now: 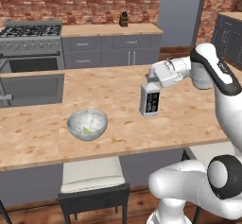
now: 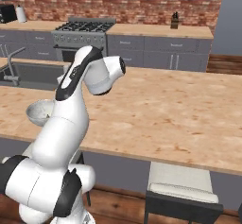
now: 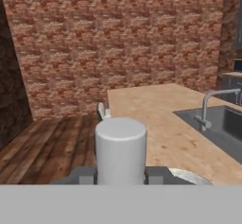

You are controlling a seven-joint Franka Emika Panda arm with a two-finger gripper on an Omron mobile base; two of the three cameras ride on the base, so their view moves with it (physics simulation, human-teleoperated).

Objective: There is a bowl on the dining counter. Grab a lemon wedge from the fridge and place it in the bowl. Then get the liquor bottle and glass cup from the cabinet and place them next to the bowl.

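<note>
A metal bowl [image 1: 87,124] sits on the dining counter [image 1: 47,128], with a yellow-green lemon wedge [image 1: 86,130] inside it. To its right stands the liquor bottle [image 1: 150,102], upright, pale with a dark label. My gripper [image 1: 151,86] reaches in from the right and is shut on the bottle's top. In the hand view the bottle's grey cap [image 3: 120,145] rises between my fingers, and the bowl rim [image 3: 189,176] shows at lower right. In the right base view my arm partly hides the bowl [image 2: 38,112]. The glass cup is out of view.
A sink [image 1: 33,88] with a faucet [image 3: 208,107] is set into the counter to the left of the bowl. A stove [image 1: 30,34] and grey cabinets line the back brick wall. Stools [image 1: 92,176] stand under the counter's near edge.
</note>
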